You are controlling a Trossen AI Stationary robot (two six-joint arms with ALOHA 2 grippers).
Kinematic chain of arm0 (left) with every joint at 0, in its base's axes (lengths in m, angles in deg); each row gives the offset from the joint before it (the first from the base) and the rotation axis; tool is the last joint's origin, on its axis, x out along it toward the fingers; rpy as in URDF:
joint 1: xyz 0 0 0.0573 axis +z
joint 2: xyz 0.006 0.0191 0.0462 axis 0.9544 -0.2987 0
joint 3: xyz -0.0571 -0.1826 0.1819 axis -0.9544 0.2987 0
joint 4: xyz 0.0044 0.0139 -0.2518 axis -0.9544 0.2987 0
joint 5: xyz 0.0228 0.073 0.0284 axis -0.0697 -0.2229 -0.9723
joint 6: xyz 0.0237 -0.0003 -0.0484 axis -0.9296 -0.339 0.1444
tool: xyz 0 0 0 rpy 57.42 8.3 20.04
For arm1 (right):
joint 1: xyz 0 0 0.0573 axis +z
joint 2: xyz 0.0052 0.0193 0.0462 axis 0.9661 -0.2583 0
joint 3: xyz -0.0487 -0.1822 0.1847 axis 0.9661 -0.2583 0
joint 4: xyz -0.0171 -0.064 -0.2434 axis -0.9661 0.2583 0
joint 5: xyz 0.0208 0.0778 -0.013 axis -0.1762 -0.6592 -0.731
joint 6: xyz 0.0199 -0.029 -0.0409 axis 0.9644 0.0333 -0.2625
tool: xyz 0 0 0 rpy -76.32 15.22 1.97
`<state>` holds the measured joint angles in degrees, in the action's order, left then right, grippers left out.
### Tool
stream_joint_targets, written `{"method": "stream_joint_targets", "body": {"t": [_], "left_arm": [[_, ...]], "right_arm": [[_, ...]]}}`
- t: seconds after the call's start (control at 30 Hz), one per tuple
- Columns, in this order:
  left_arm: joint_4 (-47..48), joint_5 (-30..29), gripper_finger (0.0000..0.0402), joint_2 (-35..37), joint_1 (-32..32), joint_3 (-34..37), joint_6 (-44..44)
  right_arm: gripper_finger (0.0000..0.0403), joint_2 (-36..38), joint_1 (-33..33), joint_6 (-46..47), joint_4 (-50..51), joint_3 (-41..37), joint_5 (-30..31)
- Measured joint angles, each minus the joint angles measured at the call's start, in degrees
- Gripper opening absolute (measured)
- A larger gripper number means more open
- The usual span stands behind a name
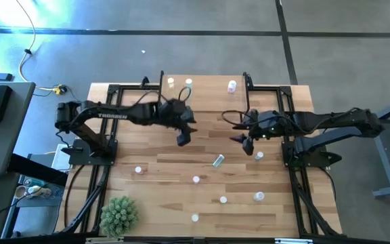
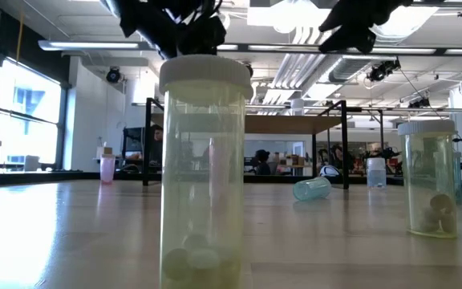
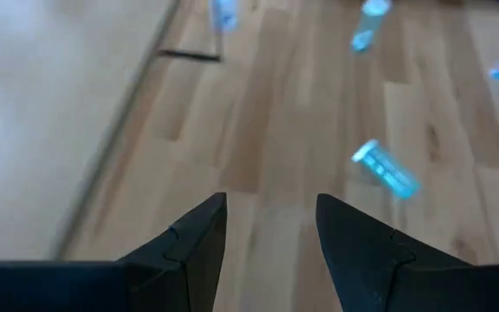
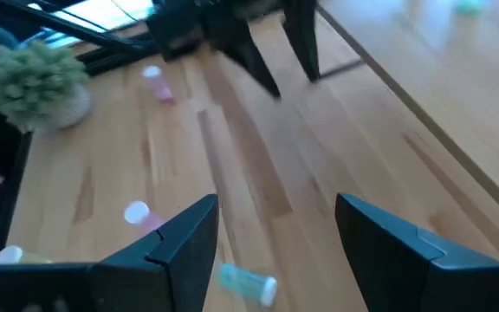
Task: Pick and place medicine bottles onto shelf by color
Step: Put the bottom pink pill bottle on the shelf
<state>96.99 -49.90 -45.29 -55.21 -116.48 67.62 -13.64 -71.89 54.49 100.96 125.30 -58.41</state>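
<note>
- Right now your medicine bottles (image 1: 196,179) are scattered over the bench (image 1: 154,169): most stand upright with pale caps, and one green bottle (image 1: 218,160) lies on its side near the middle, between the two arms and a little toward the front.
- Three more bottles stand on the shelf (image 1: 205,88) at the far edge of the bench: two with pale caps (image 1: 171,82) close together toward its left end and a pink one (image 1: 232,86) toward its right.
- From the low view you see a yellowish bottle (image 2: 203,172) very close to the lens with a few round pills at its bottom, a second yellowish one (image 2: 431,178) to its right, and the tipped green bottle (image 2: 311,189) farther back in front of the shelf legs.
- Your left gripper (image 1: 183,137) hangs above the bench centre, just left of the tipped bottle; its fingers (image 3: 189,247) stand apart with nothing between them.
- Your right gripper (image 1: 247,144) hovers just right of that bottle, with an upright bottle (image 1: 258,156) close beside it; its fingers (image 4: 180,251) are spread wide and hold nothing.
- A spiky potted plant (image 1: 119,215) sits at the front left corner of the bench.
</note>
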Motion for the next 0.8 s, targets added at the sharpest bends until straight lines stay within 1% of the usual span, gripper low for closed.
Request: {"method": "stream_joint_targets", "body": {"t": [0.1,0.2,0.33,0.4,0.53,0.63,0.8], "left_arm": [[-4.3,1.2,0.0170,0.0,-1.7,3.3,2.4],[-4.7,2.1,0.0170,0.5,-3.3,4.7,2.8],[-4.5,1.8,0.0170,0.8,-4.2,5.3,3.3],[-4.7,0.3,0.0170,1.0,-3.9,5.2,4.0],[-1.6,-3.0,0.0170,1.8,-3.0,5.2,5.8],[1.0,-3.9,0.0170,1.8,-3.1,5.2,6.5],[1.4,-4.1,0.0170,1.8,-3.1,5.2,6.7]], "right_arm": [[0.0225,-3.2,1.4,-3.8,-2.9,0.0,0.0],[0.0225,-7.2,3.1,-7.1,-6.5,0.0,-0.3],[0.0225,-13.9,5.6,-11.8,-12.5,0.0,-3.9],[0.0225,-17.3,6.7,-13.2,-15.6,0.0,-6.2],[0.0225,-23.5,8.8,-14.9,-21.5,0.0,-8.3],[0.0225,-27.7,10.2,-17.0,-27.2,0.0,-9.8],[0.0225,-33.8,11.8,-19.3,-34.8,0.0,-11.2]]}}
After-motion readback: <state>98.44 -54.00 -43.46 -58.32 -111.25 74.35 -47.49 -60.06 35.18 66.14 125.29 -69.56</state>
